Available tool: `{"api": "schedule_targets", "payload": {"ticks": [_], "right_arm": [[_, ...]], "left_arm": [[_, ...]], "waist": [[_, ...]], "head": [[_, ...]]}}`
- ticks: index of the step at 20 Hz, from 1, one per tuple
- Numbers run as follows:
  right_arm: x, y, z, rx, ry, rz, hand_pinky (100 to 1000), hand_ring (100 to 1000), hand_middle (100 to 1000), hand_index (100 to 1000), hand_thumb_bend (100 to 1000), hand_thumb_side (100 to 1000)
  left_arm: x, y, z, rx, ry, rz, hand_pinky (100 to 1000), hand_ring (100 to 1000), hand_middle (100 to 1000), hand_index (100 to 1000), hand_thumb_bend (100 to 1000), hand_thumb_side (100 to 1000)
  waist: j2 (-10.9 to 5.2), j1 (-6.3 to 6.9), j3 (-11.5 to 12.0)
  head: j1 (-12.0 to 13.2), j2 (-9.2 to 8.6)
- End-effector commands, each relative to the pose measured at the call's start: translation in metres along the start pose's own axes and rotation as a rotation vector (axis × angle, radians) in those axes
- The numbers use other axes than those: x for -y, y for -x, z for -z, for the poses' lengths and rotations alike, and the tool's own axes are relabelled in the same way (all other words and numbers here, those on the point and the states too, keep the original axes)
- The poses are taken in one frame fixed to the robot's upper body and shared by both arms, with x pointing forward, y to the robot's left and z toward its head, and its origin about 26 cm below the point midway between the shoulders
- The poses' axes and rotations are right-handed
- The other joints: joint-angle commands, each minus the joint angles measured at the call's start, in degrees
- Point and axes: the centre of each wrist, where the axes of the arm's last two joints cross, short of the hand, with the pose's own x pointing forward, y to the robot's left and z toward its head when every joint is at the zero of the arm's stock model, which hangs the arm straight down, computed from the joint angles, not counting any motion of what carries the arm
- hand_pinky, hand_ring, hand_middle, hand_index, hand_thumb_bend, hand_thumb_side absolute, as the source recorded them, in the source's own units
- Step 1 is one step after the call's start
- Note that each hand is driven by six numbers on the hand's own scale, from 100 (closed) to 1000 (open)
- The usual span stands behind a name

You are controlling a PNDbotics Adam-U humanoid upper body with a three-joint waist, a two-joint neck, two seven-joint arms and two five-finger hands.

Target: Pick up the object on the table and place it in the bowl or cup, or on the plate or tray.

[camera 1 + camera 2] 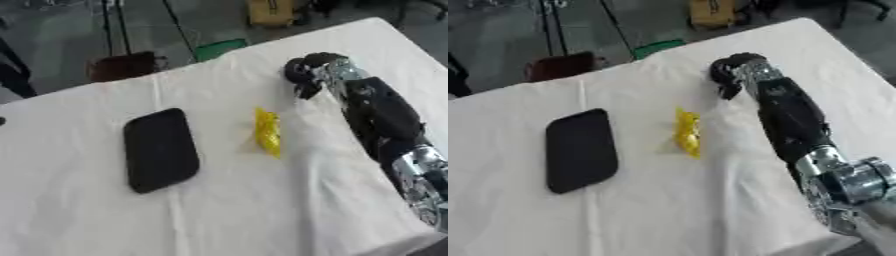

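Creased white cloth on table (pixel 262 210), matt black tray (pixel 160 150), glossy yellow wrapper (pixel 267 132)

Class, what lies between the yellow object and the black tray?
Nothing: only bare white tablecloth separates the yellow object from the black tray, clearest in the left eye view.

The table (pixel 262 210) wears a plain white cloth across most of the frame. Left of centre lies a solid black tray (pixel 159 150), with no pattern. At centre sits a bright yellow object (pixel 268 132). At right, the right hand (pixel 304 75) is black, its arm black with silver joints.
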Motion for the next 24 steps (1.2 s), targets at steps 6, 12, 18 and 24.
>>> {"api": "schedule_targets", "payload": {"ticks": [6, 12, 18, 24], "right_arm": [[0.022, 0.013, -0.007, -0.036, 0.138, 0.001, 1000, 938, 898, 469, 107, 259], [0.046, 0.013, -0.018, 0.001, 0.292, -0.022, 1000, 931, 893, 458, 126, 251], [0.057, 0.013, -0.026, 0.031, 0.371, -0.038, 1000, 931, 893, 458, 135, 253], [0.065, 0.009, -0.033, 0.080, 0.434, -0.059, 1000, 931, 894, 457, 143, 257]], "left_arm": [[-0.005, -0.009, 0.005, 0.029, 0.009, 0.016, 692, 840, 890, 869, 355, 1000], [-0.005, -0.009, 0.005, 0.029, 0.006, 0.017, 692, 840, 890, 869, 356, 1000], [-0.006, -0.009, 0.004, 0.030, 0.003, 0.019, 693, 840, 890, 868, 358, 1000], [-0.006, -0.009, 0.004, 0.030, 0.000, 0.021, 693, 840, 890, 868, 360, 1000]], "waist": [[-0.83, -0.54, -0.28], [-0.99, -0.82, -0.58], [-1.06, -1.09, -0.60], [-0.96, -1.35, -0.50]], "head": [[0.28, -0.30], [0.39, -0.24], [0.41, -0.32], [0.57, -0.29]]}}
